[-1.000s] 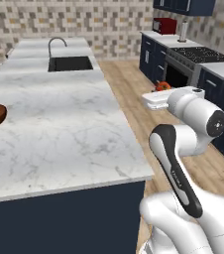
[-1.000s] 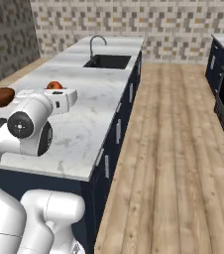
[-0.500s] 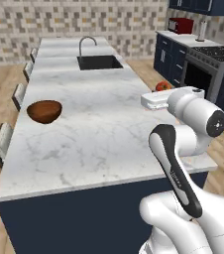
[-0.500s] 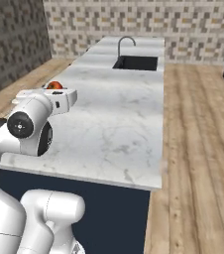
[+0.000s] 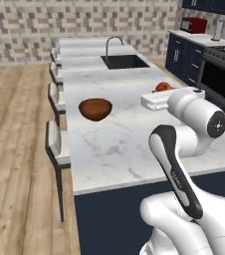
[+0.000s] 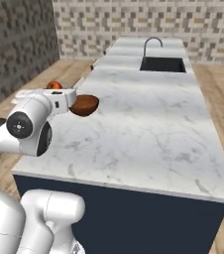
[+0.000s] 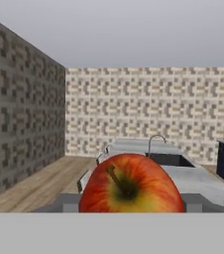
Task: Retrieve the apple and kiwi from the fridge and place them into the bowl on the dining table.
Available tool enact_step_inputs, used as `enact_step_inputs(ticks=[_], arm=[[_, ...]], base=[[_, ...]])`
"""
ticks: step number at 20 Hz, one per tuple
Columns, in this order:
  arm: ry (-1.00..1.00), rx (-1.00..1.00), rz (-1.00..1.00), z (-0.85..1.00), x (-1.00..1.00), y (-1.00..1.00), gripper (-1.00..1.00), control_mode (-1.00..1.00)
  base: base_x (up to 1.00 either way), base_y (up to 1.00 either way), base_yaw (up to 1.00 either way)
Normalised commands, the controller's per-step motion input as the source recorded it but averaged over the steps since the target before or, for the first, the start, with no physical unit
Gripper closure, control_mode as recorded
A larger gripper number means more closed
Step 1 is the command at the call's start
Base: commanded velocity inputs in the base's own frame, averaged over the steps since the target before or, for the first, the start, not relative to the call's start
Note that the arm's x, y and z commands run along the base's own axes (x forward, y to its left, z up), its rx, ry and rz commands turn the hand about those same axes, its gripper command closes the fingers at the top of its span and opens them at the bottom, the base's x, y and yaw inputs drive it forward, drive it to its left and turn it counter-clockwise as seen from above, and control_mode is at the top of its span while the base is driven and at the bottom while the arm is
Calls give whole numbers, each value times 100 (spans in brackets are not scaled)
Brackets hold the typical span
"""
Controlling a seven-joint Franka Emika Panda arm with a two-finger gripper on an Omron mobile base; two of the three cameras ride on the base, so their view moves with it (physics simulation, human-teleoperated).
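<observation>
view: base has swung round, dining table [image 5: 109, 144] now lies straight ahead
bowl [image 5: 95, 108]: now near centre, previously at left edge

Bright, even rendered light, soft faint shadows, no glare, slightly blurry low-resolution textures.

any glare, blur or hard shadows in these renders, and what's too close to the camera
Left base view: flat, even light, with a soft shadow under the bowl on the dining table. Right base view: equally even, no glare on the marble. Hand view: the apple sits very close and large, cut off at the bottom, with a soft sheen.
</observation>
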Motion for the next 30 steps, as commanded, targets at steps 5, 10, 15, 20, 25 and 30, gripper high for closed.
enact_step_inputs(ticks=[5,10,15,20,25,30], arm=[[0,0,0,0,0,0,100,100],[0,0,0,0,0,0,100,100],[0,0,0,0,0,0,100,100],[0,0,0,0,0,0,100,100],[0,0,0,0,0,0,100,100],[0,0,0,0,0,0,100,100]], base=[[35,100,-27],[22,100,-40],[11,100,-44],[17,100,-45],[39,100,-45],[55,100,-43]])
